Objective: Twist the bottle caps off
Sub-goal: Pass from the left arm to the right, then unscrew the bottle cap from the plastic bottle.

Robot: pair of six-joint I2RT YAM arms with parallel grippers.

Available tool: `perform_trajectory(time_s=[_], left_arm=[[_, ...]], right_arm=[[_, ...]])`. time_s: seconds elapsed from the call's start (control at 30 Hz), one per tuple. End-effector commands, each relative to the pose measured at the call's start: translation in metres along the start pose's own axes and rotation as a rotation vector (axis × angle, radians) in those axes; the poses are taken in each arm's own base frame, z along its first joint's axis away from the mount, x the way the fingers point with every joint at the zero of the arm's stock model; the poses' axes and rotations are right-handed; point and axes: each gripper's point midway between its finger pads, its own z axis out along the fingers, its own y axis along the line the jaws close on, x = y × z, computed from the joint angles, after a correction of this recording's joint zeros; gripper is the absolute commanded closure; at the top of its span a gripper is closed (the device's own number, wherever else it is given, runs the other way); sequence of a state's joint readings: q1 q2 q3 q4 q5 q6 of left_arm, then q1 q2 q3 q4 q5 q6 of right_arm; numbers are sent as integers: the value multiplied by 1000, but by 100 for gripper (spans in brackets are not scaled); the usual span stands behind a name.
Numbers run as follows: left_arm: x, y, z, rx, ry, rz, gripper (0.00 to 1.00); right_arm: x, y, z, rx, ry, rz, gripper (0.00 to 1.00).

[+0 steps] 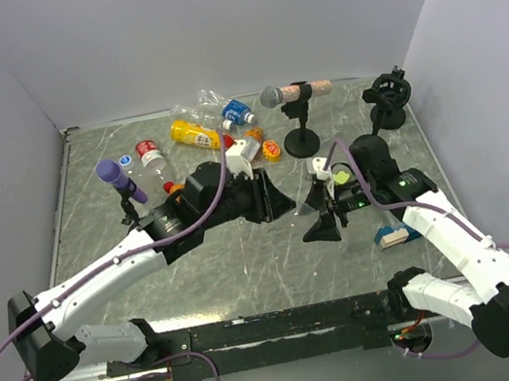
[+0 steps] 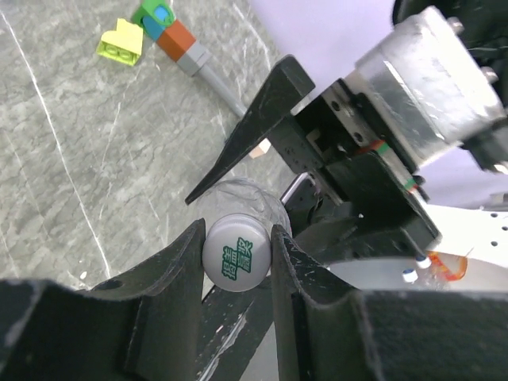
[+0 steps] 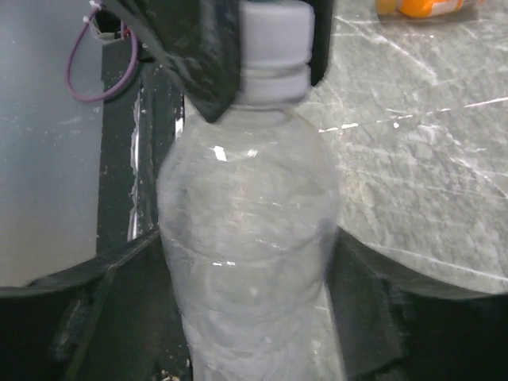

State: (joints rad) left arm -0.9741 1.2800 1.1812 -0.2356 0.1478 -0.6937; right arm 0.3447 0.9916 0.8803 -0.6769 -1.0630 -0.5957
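A clear bottle (image 3: pixel 250 238) hangs between my two grippers above the middle of the table. Its white cap (image 2: pixel 236 254), printed with green characters, is pinched between the jaws of my left gripper (image 2: pixel 238 232), which is shut on it. The cap (image 3: pixel 274 32) also shows in the right wrist view, with the left fingers (image 3: pixel 198 63) on both sides of it. My right gripper (image 3: pixel 246 242) has its fingers pressed on either side of the bottle's body. From above, the left gripper (image 1: pixel 276 201) and right gripper (image 1: pixel 321 206) face each other closely.
At the back lie a yellow bottle (image 1: pixel 194 135), a blue-labelled bottle (image 1: pixel 236 112), a red-labelled bottle (image 1: pixel 149 153) and a stubby orange bottle (image 1: pixel 270 150). A purple-headed microphone (image 1: pixel 120 180) and a grey-headed microphone (image 1: pixel 287 96) rest on upright black stands. A yellow-green block (image 2: pixel 121 44) lies nearby.
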Motion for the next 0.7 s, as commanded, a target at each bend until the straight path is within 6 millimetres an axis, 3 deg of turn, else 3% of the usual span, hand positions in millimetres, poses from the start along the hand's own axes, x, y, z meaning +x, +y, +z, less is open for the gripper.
perform_trajectory(time_s=[0.0,0.1,0.27,0.3,0.4,0.47,0.53,0.67], left_arm=[[-32,-19,-13,54,-141,-20,99],[-30,-18,-13,57,-144,-24,99],[-27,-22,-23,107,-162,-24,93],[-24,-23,-25,118,-159,-22,83],[-22,-27,-39,134,-161,3,27],[-23,-28,-55,133,-175,42,8],[-26,-28,-76,131,-205,107,0],[-12,-37,-111,225,-212,339,3]], right_arm=[[-11,3,4,-50,-34,0,33],[-14,4,5,-71,-31,18,61],[-17,8,2,-80,-45,1,79],[-18,9,1,-78,-48,-8,80],[-19,16,-3,-89,-51,-54,80],[-19,23,-7,-109,-46,-91,81],[-19,29,-10,-123,-39,-135,81],[-17,43,-16,-164,-34,-201,81]])
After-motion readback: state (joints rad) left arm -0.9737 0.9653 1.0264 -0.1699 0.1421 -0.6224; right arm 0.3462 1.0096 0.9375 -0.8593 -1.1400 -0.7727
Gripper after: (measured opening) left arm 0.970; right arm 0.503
